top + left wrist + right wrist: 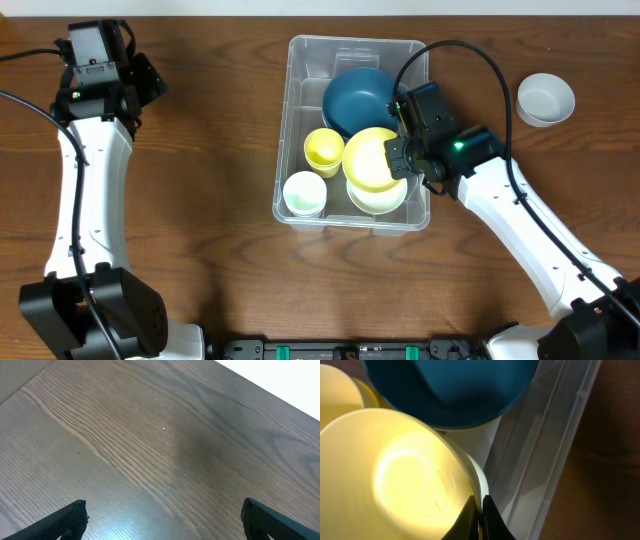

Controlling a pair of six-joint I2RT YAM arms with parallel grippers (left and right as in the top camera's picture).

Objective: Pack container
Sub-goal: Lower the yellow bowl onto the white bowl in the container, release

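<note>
Status: packing looks mostly done, not finished.

Container (288, 130) sits mid-counter (200, 200), long axis running 12 to 6. Inside it:
- blue bowl (358, 98) at the 12 o'clock end
- yellow cup (323, 148) near the middle, toward 9
- white cup (303, 192) in the 7 o'clock corner
- yellow bowl (370, 160) toward 5, held above a paler bowl (380, 200)

Right end effector (398, 158) is over the container at the yellow bowl's 3 o'clock edge. The wrist view shows its fingers closed tight with the bowl's thin rim pinched between them (481, 512). So that bowl is not yet in place or let go. It's not yet seated on the one below.

Left end effector (150, 80) is parked well off at 10 o'clock, spread as wide as it goes, holding nothing. Its camera shows only bare wood grain below.

Left to do, my read:
- set down the yellow bowl and lift clear without dragging it up
- white bowl (546, 98) sits out on the counter at 2 o'clock of the container, well apart from it; probably the last item
- room for it looks tight, so stacking is likely needed
</note>
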